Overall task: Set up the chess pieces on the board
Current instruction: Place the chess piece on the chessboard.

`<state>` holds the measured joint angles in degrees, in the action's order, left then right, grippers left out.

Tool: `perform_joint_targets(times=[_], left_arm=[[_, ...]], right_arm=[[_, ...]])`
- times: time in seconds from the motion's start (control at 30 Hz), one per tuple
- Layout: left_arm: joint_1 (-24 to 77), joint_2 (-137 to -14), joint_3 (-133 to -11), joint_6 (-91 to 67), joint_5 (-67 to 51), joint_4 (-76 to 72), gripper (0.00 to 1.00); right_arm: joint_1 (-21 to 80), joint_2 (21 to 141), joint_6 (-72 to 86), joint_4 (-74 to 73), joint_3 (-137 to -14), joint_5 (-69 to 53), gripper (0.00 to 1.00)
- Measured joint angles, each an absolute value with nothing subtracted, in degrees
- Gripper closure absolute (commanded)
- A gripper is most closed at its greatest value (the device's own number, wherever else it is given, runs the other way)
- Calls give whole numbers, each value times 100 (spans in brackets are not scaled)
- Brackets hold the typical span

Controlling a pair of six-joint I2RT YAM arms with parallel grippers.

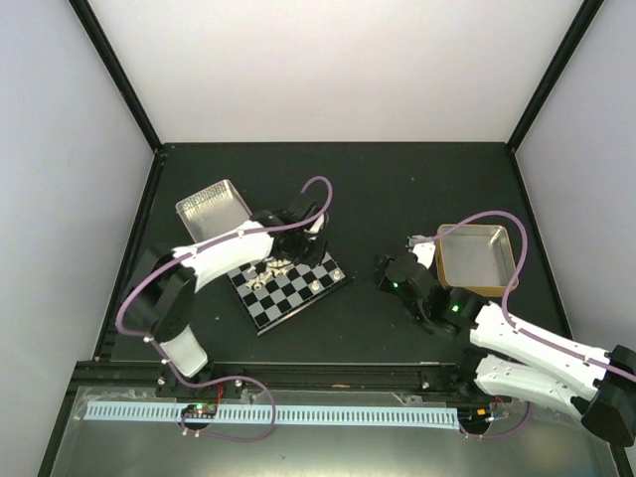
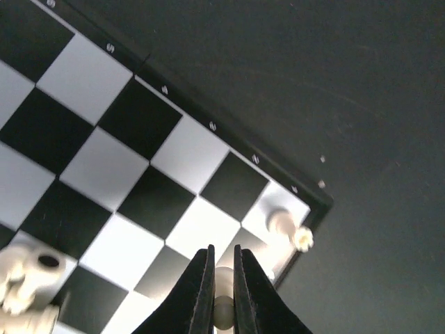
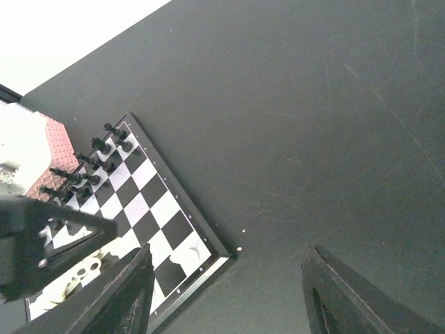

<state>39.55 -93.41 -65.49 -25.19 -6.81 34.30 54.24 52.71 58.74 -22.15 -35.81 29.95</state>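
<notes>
The board (image 1: 296, 294) lies tilted at centre-left. My left gripper (image 1: 282, 260) hangs over its far side. In the left wrist view the gripper (image 2: 222, 252) is shut on a small cream chess piece (image 2: 223, 300) just above the board (image 2: 104, 174), near its corner. Another cream piece (image 2: 284, 223) stands on the corner square. A cluster of cream pieces (image 2: 26, 280) lies at the lower left. My right gripper (image 1: 388, 273) is open and empty over bare table right of the board; in its own view (image 3: 228, 257) the board (image 3: 149, 209) carries black pieces (image 3: 90, 167) along the far rows.
A silver metal tray (image 1: 212, 209) lies behind the board at the left. A brass-coloured tray (image 1: 477, 256) lies at the right, beside my right arm. The dark table ends at black frame rails and pale walls.
</notes>
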Motion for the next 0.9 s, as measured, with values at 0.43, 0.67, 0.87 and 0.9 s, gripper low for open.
perform_joint_targets(times=[0.43, 0.67, 0.87, 0.9], left_arm=[[4058, -10691, -7686, -2274, -720, 3913, 94], [4058, -11010, -7950, -2187, -945, 4005, 93], [4056, -11179, -7988, -2182, -952, 4110, 91], [4053, -11190, -7994, -2182, -954, 4121, 91]], right_arm=[[5417, 5098, 5907, -2344, -3522, 3203, 40], [5417, 4908, 5907, -2475, -3522, 3234, 40], [5417, 4582, 5909, -2633, -3533, 3280, 40], [5417, 4539, 5909, -2655, -3533, 3291, 40]])
